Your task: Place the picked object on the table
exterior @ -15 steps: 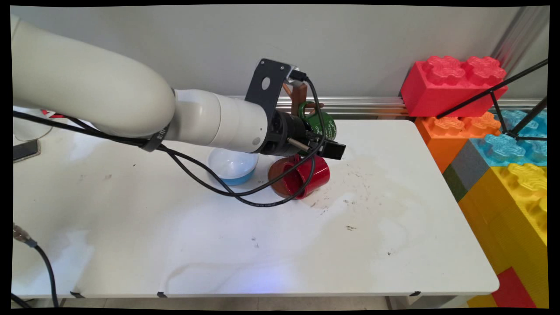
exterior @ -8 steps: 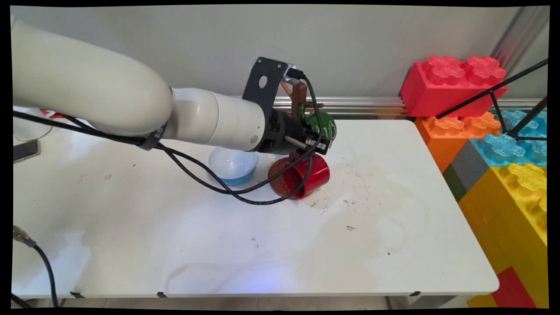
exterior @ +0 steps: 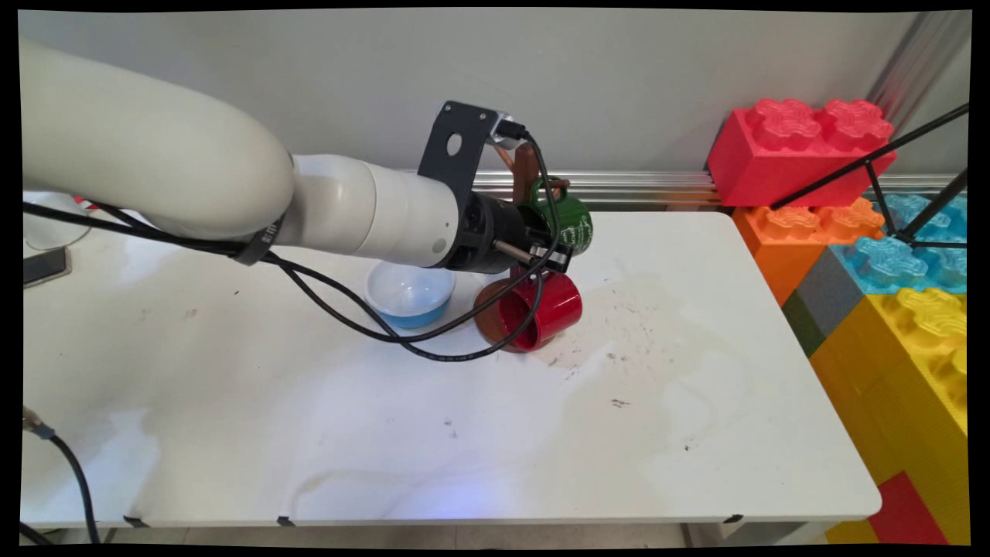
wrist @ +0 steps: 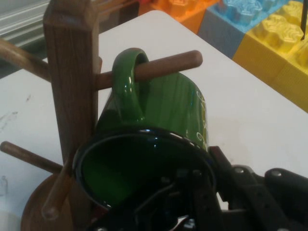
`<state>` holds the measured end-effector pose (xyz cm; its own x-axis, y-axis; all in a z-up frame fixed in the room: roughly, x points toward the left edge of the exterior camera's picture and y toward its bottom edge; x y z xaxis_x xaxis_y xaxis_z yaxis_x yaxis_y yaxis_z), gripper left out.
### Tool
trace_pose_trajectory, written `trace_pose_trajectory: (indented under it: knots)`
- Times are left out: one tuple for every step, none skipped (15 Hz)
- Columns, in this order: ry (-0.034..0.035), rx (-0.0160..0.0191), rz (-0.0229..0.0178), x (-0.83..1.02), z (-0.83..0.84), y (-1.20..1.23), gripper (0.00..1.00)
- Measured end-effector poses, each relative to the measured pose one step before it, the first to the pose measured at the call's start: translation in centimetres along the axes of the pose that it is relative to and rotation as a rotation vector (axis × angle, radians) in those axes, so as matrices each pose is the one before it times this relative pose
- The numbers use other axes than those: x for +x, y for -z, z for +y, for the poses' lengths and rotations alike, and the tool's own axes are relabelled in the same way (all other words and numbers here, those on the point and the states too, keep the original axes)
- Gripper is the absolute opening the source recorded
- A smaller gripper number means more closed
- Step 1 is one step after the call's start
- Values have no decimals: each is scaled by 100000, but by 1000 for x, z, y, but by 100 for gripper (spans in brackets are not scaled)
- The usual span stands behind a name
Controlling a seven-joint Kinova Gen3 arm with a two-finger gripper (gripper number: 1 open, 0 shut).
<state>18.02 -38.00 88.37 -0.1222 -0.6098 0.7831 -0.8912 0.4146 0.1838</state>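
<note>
A green mug (exterior: 574, 223) hangs by its handle on a peg of a wooden mug tree (exterior: 527, 164) at the back of the white table (exterior: 479, 433). My gripper (exterior: 558, 252) is at the mug's mouth and shut. In the hand view the green mug (wrist: 168, 106) faces me mouth first. The gripper (wrist: 205, 161) straddles the lower right of its rim, one finger inside and one outside. The mug tree (wrist: 71, 82) stands at the left, its peg through the handle. A red mug (exterior: 545, 309) hangs on a lower peg just below the gripper, by the tree's round base.
A bowl (exterior: 410, 294), blue outside and white inside, sits left of the red mug, under my wrist. Black cables loop down from the arm over the table. Big toy bricks (exterior: 874, 232) are stacked along the table's right edge. A phone (exterior: 45, 264) lies at far left.
The gripper has moved slightly to the left, still by the mug tree. The green mug has stayed hanging on its peg and shows more fully now.
</note>
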Motion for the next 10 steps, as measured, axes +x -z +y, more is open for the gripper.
trace_pose_trajectory:
  knots:
    - [279, 173, -183, -32, -81, 109, 0]
    - [239, 9, -117, -12, -28, 81, 0]
    - [266, -36, -88, 10, -28, 78, 0]
    - [253, -71, -3, 34, 0, 81, 0]
    - [231, -92, 43, 59, 17, 69, 0]
    - [313, -90, 126, 79, 15, 92, 0]
    - [241, -151, 111, 93, 32, 68, 0]
    - [198, -268, 179, 132, 59, 78, 0]
    - [215, -179, 210, 127, 44, 95, 0]
    - [128, -232, 220, 153, 61, 81, 0]
